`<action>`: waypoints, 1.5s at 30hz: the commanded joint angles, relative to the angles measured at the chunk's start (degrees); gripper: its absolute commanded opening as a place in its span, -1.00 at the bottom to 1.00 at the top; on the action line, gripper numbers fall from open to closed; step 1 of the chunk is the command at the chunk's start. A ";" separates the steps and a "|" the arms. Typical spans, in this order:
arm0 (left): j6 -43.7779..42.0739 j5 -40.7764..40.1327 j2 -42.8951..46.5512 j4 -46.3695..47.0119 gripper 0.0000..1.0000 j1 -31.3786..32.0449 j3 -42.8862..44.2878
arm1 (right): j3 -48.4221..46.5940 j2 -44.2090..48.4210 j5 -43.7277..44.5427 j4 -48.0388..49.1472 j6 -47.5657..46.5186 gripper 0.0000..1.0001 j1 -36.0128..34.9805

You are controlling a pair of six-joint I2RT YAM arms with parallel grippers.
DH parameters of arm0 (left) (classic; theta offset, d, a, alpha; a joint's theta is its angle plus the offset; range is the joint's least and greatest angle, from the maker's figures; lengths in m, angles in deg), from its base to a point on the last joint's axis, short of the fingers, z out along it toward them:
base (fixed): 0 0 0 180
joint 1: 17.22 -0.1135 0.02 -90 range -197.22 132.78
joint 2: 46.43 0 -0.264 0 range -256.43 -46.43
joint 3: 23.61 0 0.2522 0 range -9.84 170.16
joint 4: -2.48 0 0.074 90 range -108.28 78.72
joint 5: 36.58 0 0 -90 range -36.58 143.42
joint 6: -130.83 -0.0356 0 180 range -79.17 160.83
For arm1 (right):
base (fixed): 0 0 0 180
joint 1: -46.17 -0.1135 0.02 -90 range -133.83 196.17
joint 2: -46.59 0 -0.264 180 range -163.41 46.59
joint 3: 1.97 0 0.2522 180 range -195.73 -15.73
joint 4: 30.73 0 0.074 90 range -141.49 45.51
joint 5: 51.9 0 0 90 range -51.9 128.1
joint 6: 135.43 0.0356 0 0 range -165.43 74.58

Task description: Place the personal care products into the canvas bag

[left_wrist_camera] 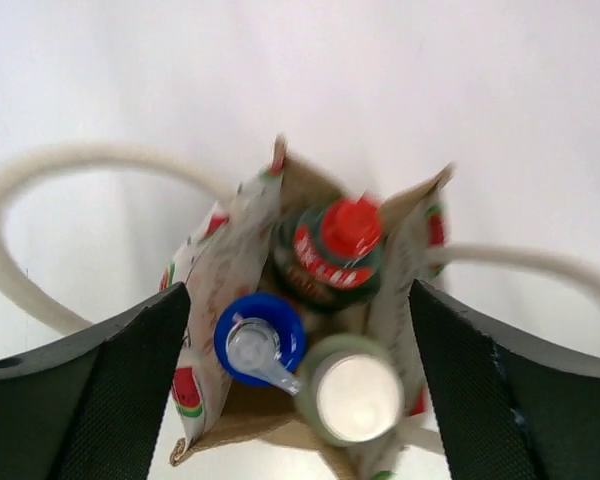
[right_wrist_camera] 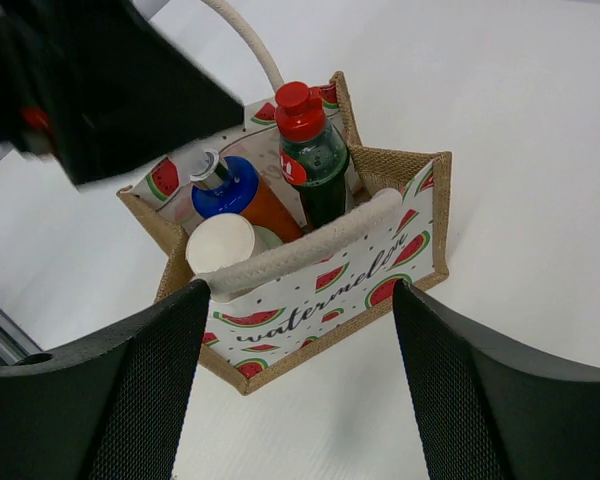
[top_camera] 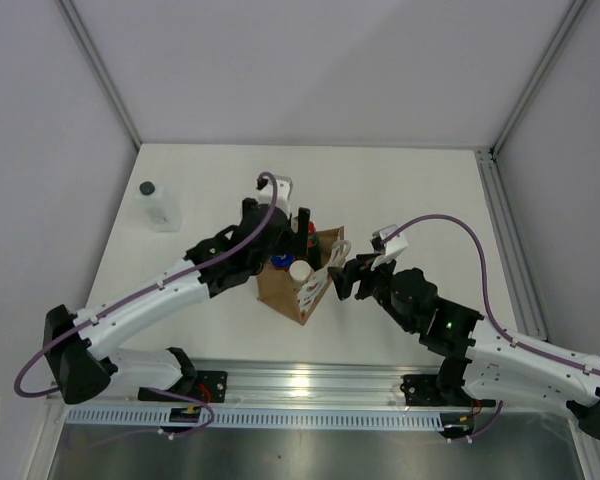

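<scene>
The canvas bag [top_camera: 283, 288] stands mid-table, brown with a watermelon-printed panel [right_wrist_camera: 325, 280] and cream rope handles. Inside stand the dark bottle with red cap [right_wrist_camera: 302, 140], the orange bottle with blue cap [right_wrist_camera: 232, 190] and the olive-green bottle with cream cap [right_wrist_camera: 220, 243]; they also show in the left wrist view: red cap [left_wrist_camera: 350, 227], blue cap [left_wrist_camera: 260, 338], cream cap [left_wrist_camera: 358, 397]. The clear bottle with black cap [top_camera: 158, 205] stands alone at the far left. My left gripper [left_wrist_camera: 298, 390] is open above the bag's mouth, holding nothing. My right gripper [right_wrist_camera: 295, 390] is open just right of the bag, empty.
The white table [top_camera: 400, 190] is bounded by a metal rail [top_camera: 310, 380] at the near edge and a frame post [top_camera: 507, 240] along the right side. One rope handle [left_wrist_camera: 40, 200] loops out beyond the bag's left wall.
</scene>
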 commanded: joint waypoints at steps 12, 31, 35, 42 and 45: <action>-4.57 -1.10 0.58 -12.78 0.91 -12.32 21.62 | -2.07 0.81 -0.22 1.30 -0.11 0.56 -0.21; -4.48 6.55 -4.52 -7.34 0.48 -16.02 10.00 | -1.98 1.69 -0.75 1.03 0.25 0.56 -0.21; -4.13 12.70 -4.08 -5.23 -0.44 -16.02 10.00 | -2.07 1.87 -0.57 0.94 0.25 0.56 -0.21; -3.17 21.33 -1.88 -3.03 -0.99 -14.97 10.61 | -1.98 1.87 -0.57 0.94 0.16 0.56 -0.21; -3.25 22.20 -0.30 -2.50 -0.99 -13.83 11.05 | -2.07 1.87 -0.57 0.94 0.07 0.56 -0.21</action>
